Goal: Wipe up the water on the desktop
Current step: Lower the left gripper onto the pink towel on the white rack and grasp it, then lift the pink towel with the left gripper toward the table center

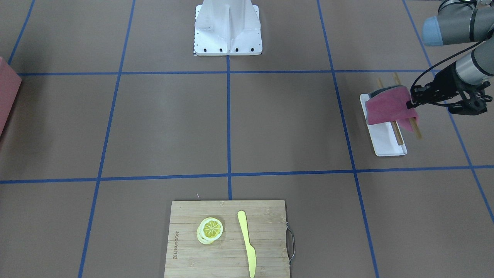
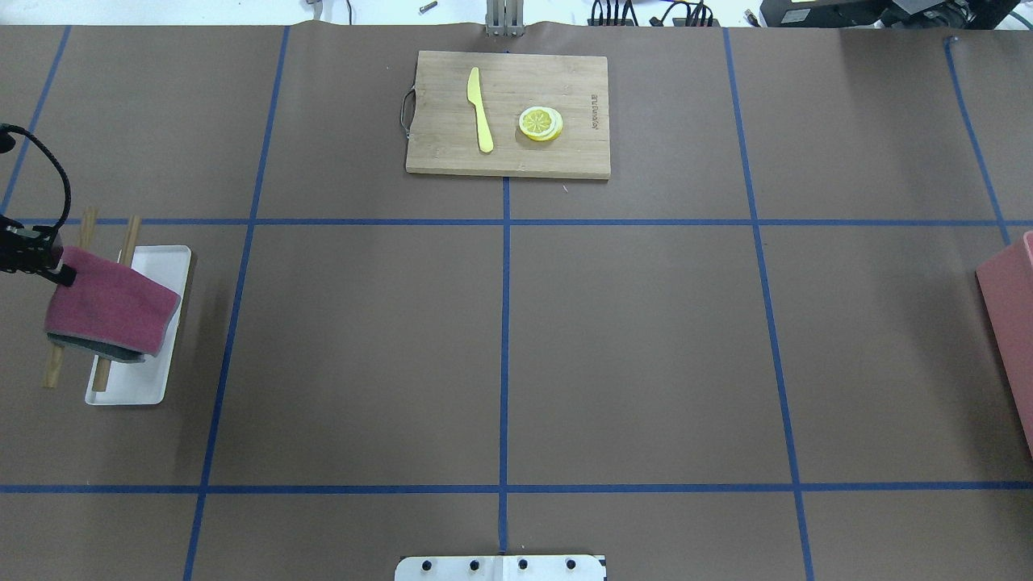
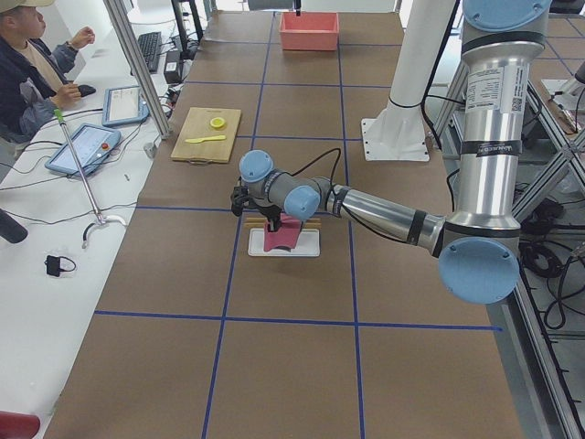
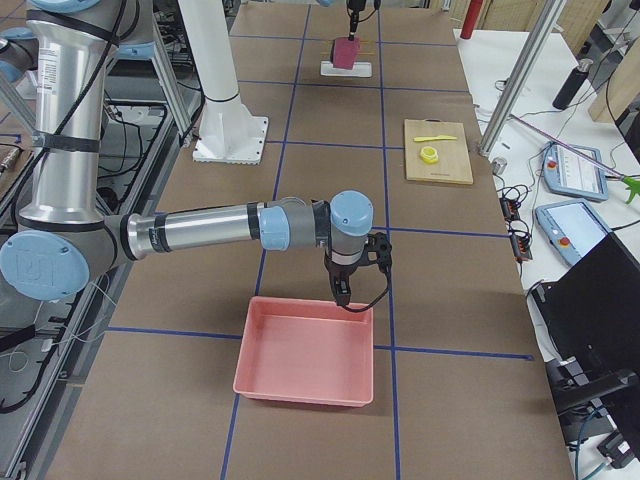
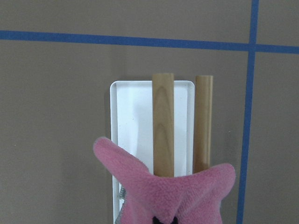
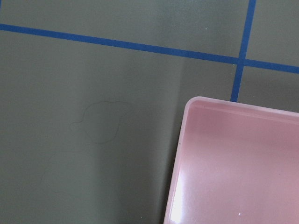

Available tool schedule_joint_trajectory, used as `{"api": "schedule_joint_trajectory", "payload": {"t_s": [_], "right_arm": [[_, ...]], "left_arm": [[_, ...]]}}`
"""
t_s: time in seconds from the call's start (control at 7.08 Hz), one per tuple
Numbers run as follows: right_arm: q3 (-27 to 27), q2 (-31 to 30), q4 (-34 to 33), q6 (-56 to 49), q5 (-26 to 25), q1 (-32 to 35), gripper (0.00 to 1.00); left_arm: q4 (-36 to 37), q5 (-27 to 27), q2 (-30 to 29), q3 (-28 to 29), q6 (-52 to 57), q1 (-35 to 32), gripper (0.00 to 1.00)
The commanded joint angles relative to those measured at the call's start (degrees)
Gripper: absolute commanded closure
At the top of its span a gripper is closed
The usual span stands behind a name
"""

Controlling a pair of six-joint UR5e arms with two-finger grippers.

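The desktop (image 2: pixel 629 347) is a large matte brown surface ruled into rectangles by thin blue tape, and a pale bamboo cutting board with a metal handle (image 2: pixel 565 157) lies at its far edge from the robot, centred. On that board rest a long yellow plastic knife (image 2: pixel 480 109) and, beside it, a stack of round yellow lemon slices (image 2: pixel 541 123).

Well to the robot's left of the board and nearer the robot sits a white rectangular tray (image 2: pixel 141 383). Two round wooden rods (image 5: pixel 163 121) lie lengthwise there, one over the tray and one along its outer edge. The left gripper (image 1: pixel 412 103) has its jaws clenched on one edge of a pink fleece cloth with a grey underside (image 1: pixel 386 108), which hangs over the rods and tray. Whether the cloth touches the rods cannot be told.

Well to the robot's right of the board, a shallow pink plastic bin (image 4: pixel 305 350) stands on the desktop. The right gripper (image 4: pixel 342 292) hovers over the bin's edge nearest the board; whether its jaws are released or clenched cannot be told. Just off the bin's corner, the right wrist view shows a faint irregular outline (image 6: pixel 100 121) on the brown surface; whether it is water is unclear.
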Motion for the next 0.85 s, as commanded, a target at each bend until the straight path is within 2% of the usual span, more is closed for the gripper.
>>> {"api": "schedule_joint_trajectory", "payload": {"t_s": [0.0,0.14,0.56,0.71], "right_arm": [[0.4,0.2,0.0,0.1,0.3,0.0,0.0],[0.6,0.4,0.0,0.1,0.4,-0.1,0.0],[4.2,0.8,0.1,0.5,0.3,-1.0,0.0],[5.3,1.0,0.4,0.9,1.0,-1.2,0.0]], "left_arm": [[1.0,-0.5,0.2,-5.3,-0.4,-0.6,1.0],[2.1,-0.6,-0.4,-7.1,-3.7,-0.6,1.0],[2.5,-0.1,-13.8,-4.9,-18.2,1.0,1.0],[3.0,0.2,-19.9,-3.5,-28.1,6.6,1.0]]}}
